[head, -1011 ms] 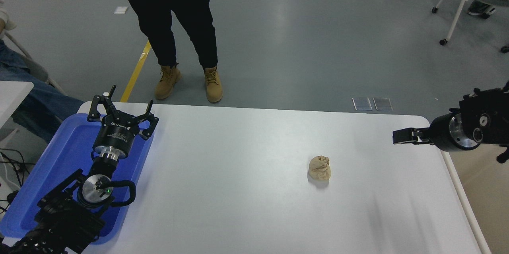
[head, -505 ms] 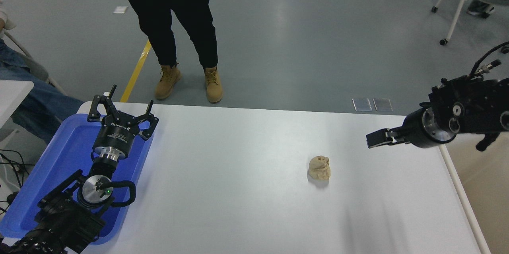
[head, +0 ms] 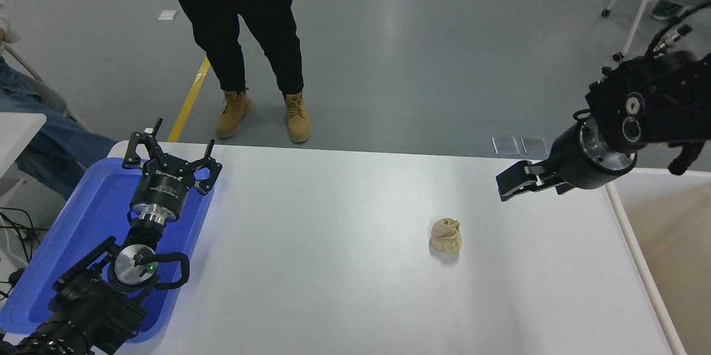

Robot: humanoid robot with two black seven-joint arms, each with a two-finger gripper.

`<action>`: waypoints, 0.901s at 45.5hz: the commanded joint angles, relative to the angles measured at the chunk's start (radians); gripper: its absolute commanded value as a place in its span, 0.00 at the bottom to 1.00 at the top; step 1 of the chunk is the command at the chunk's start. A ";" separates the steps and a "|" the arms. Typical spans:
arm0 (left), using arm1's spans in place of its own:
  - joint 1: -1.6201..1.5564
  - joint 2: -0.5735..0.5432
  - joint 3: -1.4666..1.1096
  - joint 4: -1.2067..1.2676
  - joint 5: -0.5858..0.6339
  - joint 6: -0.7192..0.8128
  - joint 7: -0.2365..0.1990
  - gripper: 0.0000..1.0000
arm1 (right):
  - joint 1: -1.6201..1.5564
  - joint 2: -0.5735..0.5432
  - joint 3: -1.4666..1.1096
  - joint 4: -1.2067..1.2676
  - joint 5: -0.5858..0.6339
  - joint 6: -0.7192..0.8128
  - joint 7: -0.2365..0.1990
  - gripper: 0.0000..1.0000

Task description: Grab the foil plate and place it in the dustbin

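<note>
Right arm swings out over the bench

The right end effector (head: pixel 508 185) has travelled leftward and higher from the bench's (head: pixel 333 266) right edge (a second ago it sat near the corner), and now hangs up and right of the paper ball (head: pixel 445 235).

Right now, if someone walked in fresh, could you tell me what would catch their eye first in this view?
Probably the right gripper, hanging empty above the white table near its far right edge, with a small crumpled tan paper ball alone on the table nearer the camera. At the left, the parked left gripper sits open over a blue tray. No foil plate is visible.
</note>
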 commanded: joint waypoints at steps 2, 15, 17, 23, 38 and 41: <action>0.000 0.000 0.000 0.000 0.000 0.000 0.000 1.00 | 0.090 0.105 0.037 0.006 0.115 0.117 0.002 1.00; 0.000 0.000 0.000 0.000 0.000 0.000 0.000 1.00 | 0.095 0.166 0.038 -0.017 0.235 0.209 0.002 1.00; 0.000 0.000 0.000 0.000 0.000 0.000 -0.002 1.00 | 0.098 0.173 0.028 -0.018 0.225 0.211 0.001 1.00; 0.000 0.000 0.000 0.000 0.000 0.000 -0.002 1.00 | 0.116 0.211 0.002 -0.020 0.233 0.218 0.001 1.00; 0.000 0.000 0.000 0.000 0.000 0.000 -0.002 1.00 | 0.179 0.268 -0.018 -0.018 0.325 0.244 0.002 1.00; 0.000 -0.002 0.000 0.000 0.000 0.000 -0.002 1.00 | 0.191 0.268 -0.019 -0.018 0.350 0.257 0.002 1.00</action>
